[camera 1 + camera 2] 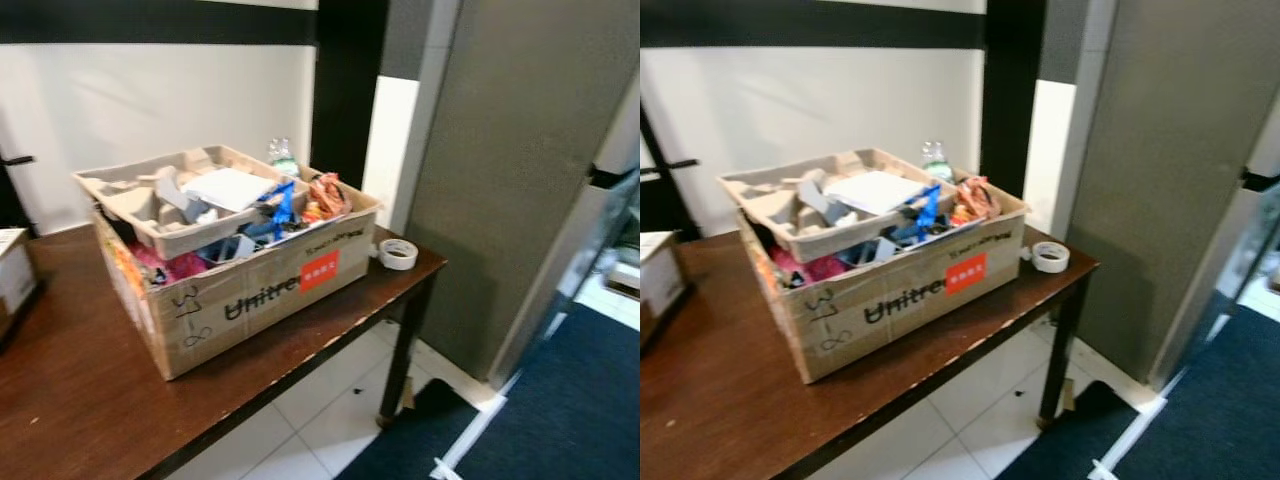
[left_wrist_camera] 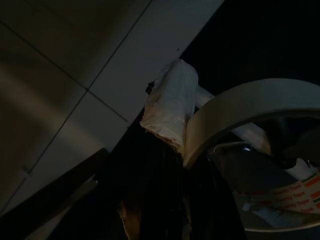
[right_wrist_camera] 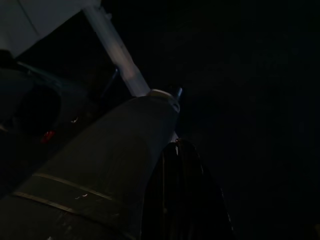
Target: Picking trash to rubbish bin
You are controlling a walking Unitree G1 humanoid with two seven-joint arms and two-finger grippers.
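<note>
A brown cardboard box (image 1: 262, 292) stands on the dark wooden table (image 1: 70, 400), heaped with trash: a moulded pulp tray (image 1: 150, 205), white paper (image 1: 232, 187), and blue and orange wrappers (image 1: 325, 195). Beside the box near the table's right corner lies a small tape roll (image 1: 398, 254). In the dim left wrist view, my left gripper (image 2: 200, 150) hangs over the tiled floor with a big tape roll (image 2: 240, 107) held close against a crumpled white piece at its fingertips. The right gripper (image 3: 182, 165) is a dark shape in the right wrist view.
A white carton (image 1: 14, 270) sits at the table's left edge. A grey partition (image 1: 520, 170) and a black pillar (image 1: 345, 90) stand to the right. White floor tiles (image 1: 300, 420) meet dark blue carpet (image 1: 560, 410) beyond the table leg (image 1: 400, 355).
</note>
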